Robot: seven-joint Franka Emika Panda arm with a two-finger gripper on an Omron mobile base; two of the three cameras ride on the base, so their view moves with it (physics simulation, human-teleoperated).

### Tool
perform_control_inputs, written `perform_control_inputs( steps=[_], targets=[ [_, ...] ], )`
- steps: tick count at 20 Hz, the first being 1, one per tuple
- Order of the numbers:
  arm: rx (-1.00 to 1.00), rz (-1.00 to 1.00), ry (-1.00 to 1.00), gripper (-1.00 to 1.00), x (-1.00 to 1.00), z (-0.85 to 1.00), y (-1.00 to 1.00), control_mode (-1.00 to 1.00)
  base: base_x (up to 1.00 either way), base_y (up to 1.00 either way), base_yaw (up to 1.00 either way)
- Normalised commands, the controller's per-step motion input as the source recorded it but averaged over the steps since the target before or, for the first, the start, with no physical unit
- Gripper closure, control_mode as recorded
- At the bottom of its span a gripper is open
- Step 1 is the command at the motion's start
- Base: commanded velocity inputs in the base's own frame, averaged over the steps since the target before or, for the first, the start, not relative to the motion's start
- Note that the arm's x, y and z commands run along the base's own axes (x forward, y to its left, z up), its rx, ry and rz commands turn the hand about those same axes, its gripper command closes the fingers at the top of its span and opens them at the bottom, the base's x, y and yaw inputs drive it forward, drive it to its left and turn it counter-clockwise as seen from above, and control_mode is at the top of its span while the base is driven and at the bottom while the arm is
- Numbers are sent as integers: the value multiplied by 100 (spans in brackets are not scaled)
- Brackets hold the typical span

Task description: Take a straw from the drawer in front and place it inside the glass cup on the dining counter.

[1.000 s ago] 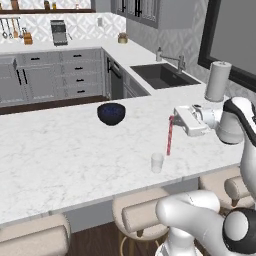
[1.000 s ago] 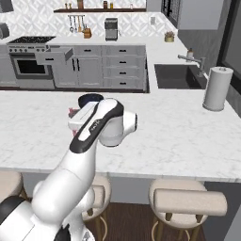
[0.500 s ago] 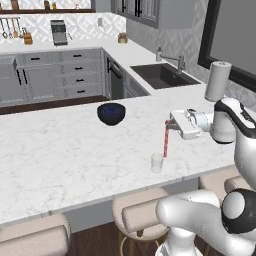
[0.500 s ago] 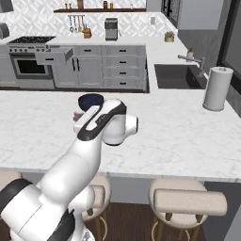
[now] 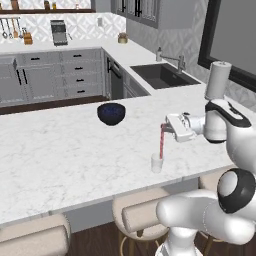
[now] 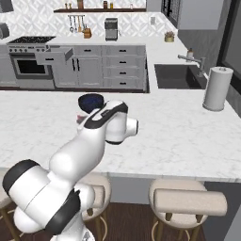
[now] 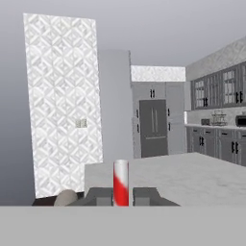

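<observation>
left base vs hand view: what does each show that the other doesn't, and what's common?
Left base view: the glass cup near the front edge of the dining counter, with the straw's lower end at or just inside its rim; the dark blue bowl, the sink, the paper towel roll and the stools.

Hand view: a close look at the gripper shut on the straw, plus a patterned wall panel and a tall dark refrigerator across the room.

Both: the red-and-white straw held upright, the marble counter, grey cabinets.
</observation>
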Motion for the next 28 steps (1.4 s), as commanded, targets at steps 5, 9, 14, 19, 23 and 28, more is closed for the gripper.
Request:
perform_control_inputs(
  steps=[5, 9, 14, 19, 23, 28],
  targets=[
    [0, 1, -1, 100, 29, -24, 0, -100, 0, 0, 0],
    [0, 1, -4, 100, 30, -18, 0, -100, 0, 0, 0],
    [0, 1, -4, 100, 28, -17, 0, -100, 0, 0, 0],
    [-1, 1, -4, 100, 15, -23, -2, -100, 0, 0, 0],
    [-1, 1, -4, 100, 12, -23, -5, -100, 0, 0, 0],
    [0, 2, -4, 100, 7, -19, -2, -100, 0, 0, 0]
  ],
)
